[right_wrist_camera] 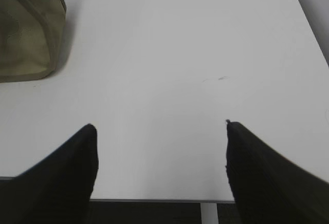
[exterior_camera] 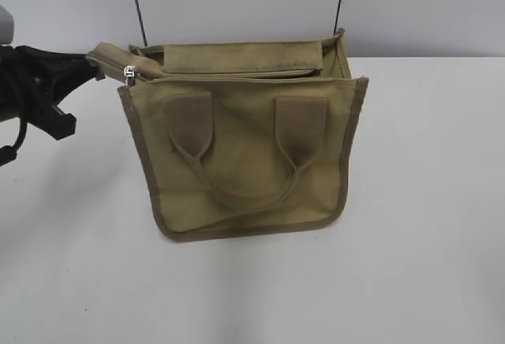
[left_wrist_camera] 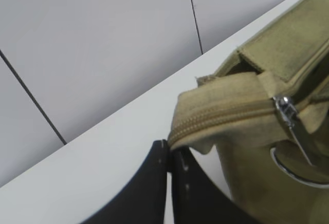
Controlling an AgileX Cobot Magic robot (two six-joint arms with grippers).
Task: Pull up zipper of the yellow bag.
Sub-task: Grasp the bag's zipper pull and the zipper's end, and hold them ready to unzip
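Left claw [left_wrist_camera: 169,149] clenched on the zipper [left_wrist_camera: 226,116] end tab.
Right claw [right_wrist_camera: 159,157] released above the surface [right_wrist_camera: 169,54], well apart from the yellow bag [exterior_camera: 245,147].

Looks like a lab/test bench: bare white table [exterior_camera: 426,202], plain pale panelled wall [left_wrist_camera: 103,44] behind with thin dark seams [exterior_camera: 138,5] at 11 and 1 o'clock. No household clutter.

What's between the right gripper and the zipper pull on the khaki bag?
The bag itself. The right gripper hangs open over bare white table, with the khaki canvas bag off to one side. The silver metal zipper pull sits at the bag's far end, where the left gripper pinches the zipper tape's end tab.
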